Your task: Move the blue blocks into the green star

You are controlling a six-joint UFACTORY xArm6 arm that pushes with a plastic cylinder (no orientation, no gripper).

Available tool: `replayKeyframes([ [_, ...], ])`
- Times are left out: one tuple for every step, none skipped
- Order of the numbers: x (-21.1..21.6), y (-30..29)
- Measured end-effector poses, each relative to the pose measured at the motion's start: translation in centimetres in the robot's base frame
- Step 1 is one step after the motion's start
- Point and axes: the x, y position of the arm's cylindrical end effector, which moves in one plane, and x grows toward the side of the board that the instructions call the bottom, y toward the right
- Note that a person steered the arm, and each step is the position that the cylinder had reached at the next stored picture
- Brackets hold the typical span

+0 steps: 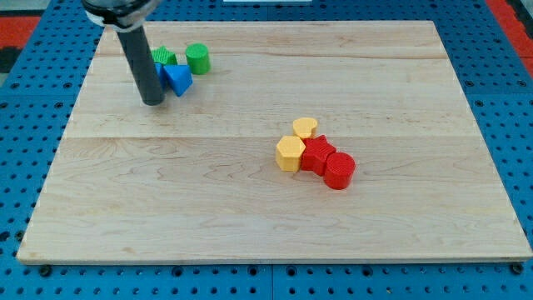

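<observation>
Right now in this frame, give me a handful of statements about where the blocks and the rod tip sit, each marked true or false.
1. My tip is at the view's upper left, beside the blue triangular block. True.
2. The green cylinder sits among the red blocks. False: it stands at the view's upper left, near the green star.
3. The yellow hexagonal block touches a red block. True.
4. The red cylinder lies at the view's top edge. False: it is right of centre, at the end of the red and yellow cluster.
5. The rod hides part of a blue block. True.
</observation>
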Motion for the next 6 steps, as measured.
replayKeyframes([
  [-1.3,4.1],
  [-3.4,4.5],
  [-3.9,4.2],
  [-5.6,4.2],
  [-5.7,4.2],
  [-5.7,5.2],
])
